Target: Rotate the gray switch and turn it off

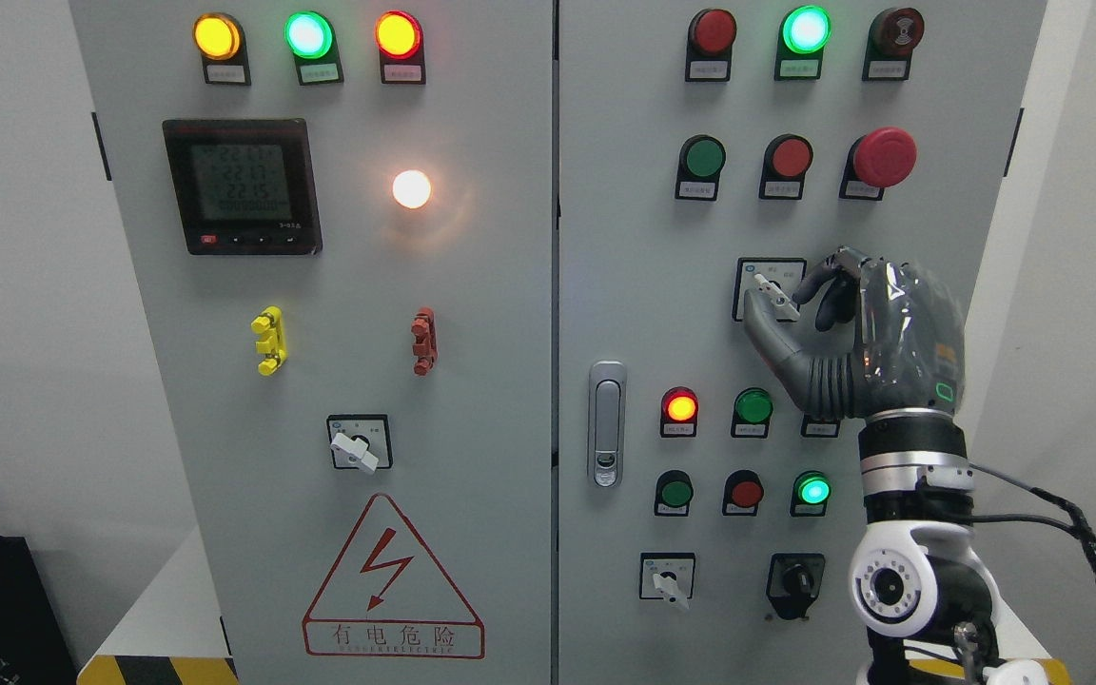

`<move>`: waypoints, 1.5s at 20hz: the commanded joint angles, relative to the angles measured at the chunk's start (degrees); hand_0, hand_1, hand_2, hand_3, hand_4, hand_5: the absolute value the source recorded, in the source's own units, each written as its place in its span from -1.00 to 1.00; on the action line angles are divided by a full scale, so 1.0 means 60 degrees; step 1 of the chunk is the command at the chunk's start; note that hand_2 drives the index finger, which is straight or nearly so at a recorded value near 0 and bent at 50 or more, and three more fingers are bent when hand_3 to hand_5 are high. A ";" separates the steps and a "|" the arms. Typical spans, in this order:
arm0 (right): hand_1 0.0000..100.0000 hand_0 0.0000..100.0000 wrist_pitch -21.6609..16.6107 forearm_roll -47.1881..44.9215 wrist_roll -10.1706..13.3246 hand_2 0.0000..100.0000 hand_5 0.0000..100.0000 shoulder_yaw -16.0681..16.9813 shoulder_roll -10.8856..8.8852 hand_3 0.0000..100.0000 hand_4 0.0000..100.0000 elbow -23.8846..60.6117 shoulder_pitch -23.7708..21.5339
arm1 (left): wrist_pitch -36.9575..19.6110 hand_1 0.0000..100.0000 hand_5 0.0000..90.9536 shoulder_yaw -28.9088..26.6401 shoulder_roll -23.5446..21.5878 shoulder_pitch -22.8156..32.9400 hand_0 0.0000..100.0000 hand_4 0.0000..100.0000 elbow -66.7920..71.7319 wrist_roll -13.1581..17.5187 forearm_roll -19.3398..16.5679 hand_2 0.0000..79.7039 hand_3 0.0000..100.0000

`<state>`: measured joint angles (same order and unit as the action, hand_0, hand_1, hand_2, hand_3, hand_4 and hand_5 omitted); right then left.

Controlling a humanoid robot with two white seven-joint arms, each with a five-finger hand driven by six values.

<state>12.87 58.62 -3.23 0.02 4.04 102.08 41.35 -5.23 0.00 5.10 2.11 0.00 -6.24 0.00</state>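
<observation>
The right hand (pixel 852 333) has its thumb and fingers (pixel 819 276) pinched on the gray switch (pixel 770 295) in the middle of the cabinet's right door (pixel 624 285), so the grasp looks made while the turn to off seems not yet done.

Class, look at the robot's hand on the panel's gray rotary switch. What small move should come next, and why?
Probably a wrist twist. The right hand already pinches the gray switch handle between thumb and fingers, and the handle sits tilted, so turning it toward its off mark seems next.
</observation>
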 commanded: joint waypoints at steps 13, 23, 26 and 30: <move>-0.09 -0.51 0.0009 0.0147 -0.0004 0.30 1.00 0.0188 0.0015 0.79 0.69 -0.0125 0.0037 | 0.0008 -0.22 -1.00 -0.0308 0.0000 0.0014 -0.76 -1.00 0.0220 0.0000 -0.0073 -1.00 -1.00; -0.10 -0.47 0.0024 0.0147 -0.0004 0.35 1.00 0.0173 0.0015 0.82 0.71 -0.0139 0.0096 | 0.0008 -0.22 -1.00 -0.0308 0.0000 -0.0001 -0.76 -1.00 0.0220 0.0000 -0.0073 -1.00 -1.00; -0.12 -0.43 0.0009 0.0147 -0.0004 0.36 1.00 0.0159 0.0015 0.83 0.72 -0.0168 0.0096 | 0.0008 -0.22 -1.00 -0.0308 0.0000 -0.0001 -0.76 -1.00 0.0220 -0.0014 -0.0073 -1.00 -1.00; -0.11 -0.35 0.0024 0.0147 -0.0004 0.39 1.00 0.0027 0.0015 0.86 0.73 -0.0212 0.0125 | 0.0008 -0.22 -1.00 -0.0308 0.0000 -0.0001 -0.76 -1.00 0.0220 0.0000 -0.0073 -1.00 -1.00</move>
<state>12.97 59.50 -3.26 0.00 4.10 101.27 41.90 -5.23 0.00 5.10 2.13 0.00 -6.28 0.00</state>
